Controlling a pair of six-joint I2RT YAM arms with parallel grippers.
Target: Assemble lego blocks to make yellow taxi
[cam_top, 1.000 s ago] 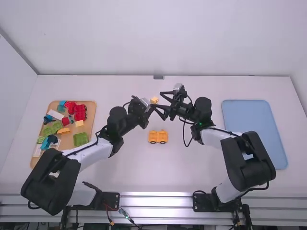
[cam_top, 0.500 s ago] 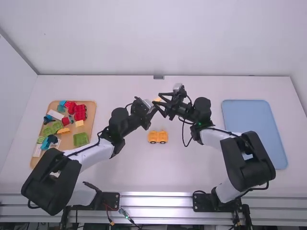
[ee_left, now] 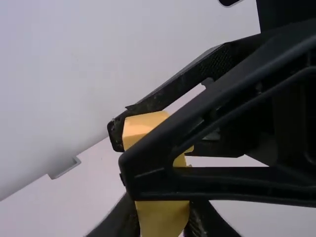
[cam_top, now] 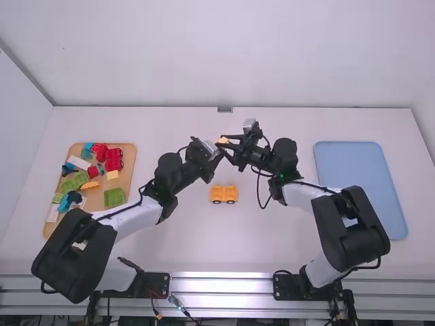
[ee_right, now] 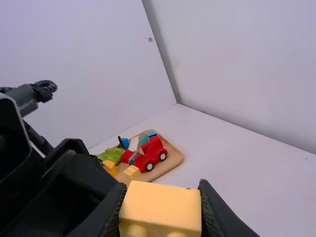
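Note:
In the high view my left gripper [cam_top: 217, 153] and my right gripper [cam_top: 220, 141] meet above the table's middle at a small yellow block [cam_top: 223, 140]. The left wrist view has my left gripper [ee_left: 163, 221] shut on the lower part of the yellow block [ee_left: 164, 213], while the right fingers clasp it higher up. From the right wrist, my right gripper [ee_right: 160, 207] is shut on the yellow block [ee_right: 160, 203], whose studs show at the bottom. Nearer the arm bases, a yellow wheeled piece [cam_top: 223, 194] stands on the table.
At the far left lies a wooden tray [cam_top: 129, 157] with several red, green, blue, white and yellow pieces. A blue tray [cam_top: 360, 178] lies at the right, beyond the right arm. Both grippers are crowded close together.
The right gripper's fingers have drawn together onto the yellow block. My left gripper has shifted slightly to the right with it. The wheeled piece has stayed put.

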